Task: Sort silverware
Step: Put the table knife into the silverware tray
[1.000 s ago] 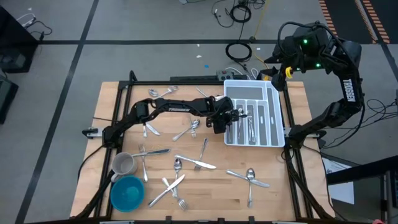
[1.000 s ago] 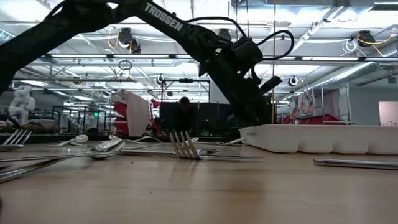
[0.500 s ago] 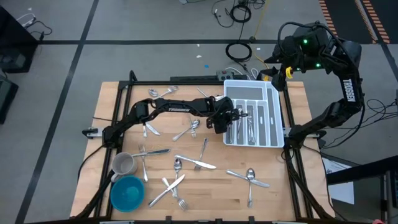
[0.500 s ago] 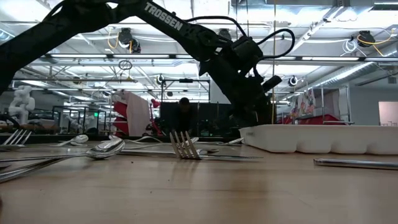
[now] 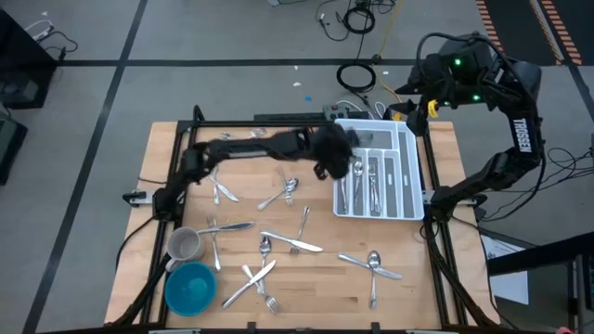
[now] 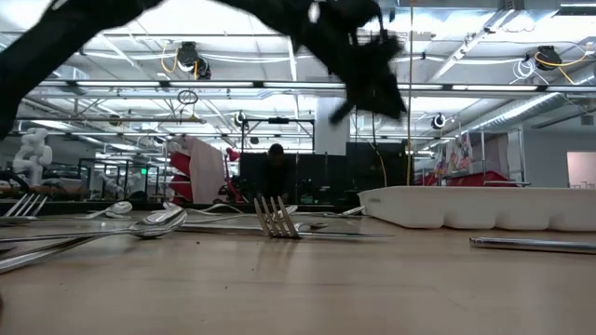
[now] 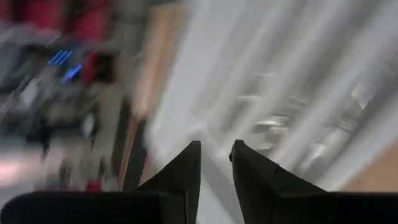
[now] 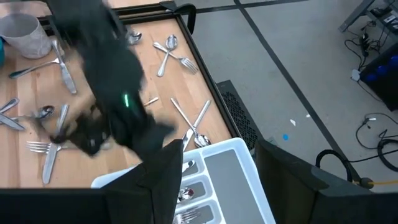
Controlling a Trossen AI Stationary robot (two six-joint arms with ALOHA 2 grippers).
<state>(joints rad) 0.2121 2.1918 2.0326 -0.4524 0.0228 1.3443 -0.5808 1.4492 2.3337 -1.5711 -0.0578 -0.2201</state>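
Silverware [image 5: 292,244]: forks, spoons and knives scattered loose over the wooden table [image 5: 436,297]; several more pieces lie in the compartments of the white organiser tray [image 5: 406,153]. Left gripper [image 5: 336,160]: blurred, above the tray's far-left edge, fingers [image 7: 186,171] slightly parted, nothing between them. Right gripper [image 8: 219,163]: raised beyond the table's far right corner, jaws apart, empty.

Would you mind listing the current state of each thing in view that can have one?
left gripper: open a little, empty, above the tray's edge
right gripper: open, empty, parked off the table
organiser tray: partly filled with cutlery
silverware: mostly scattered loose on the table
mug: upright
blue bowl: upright
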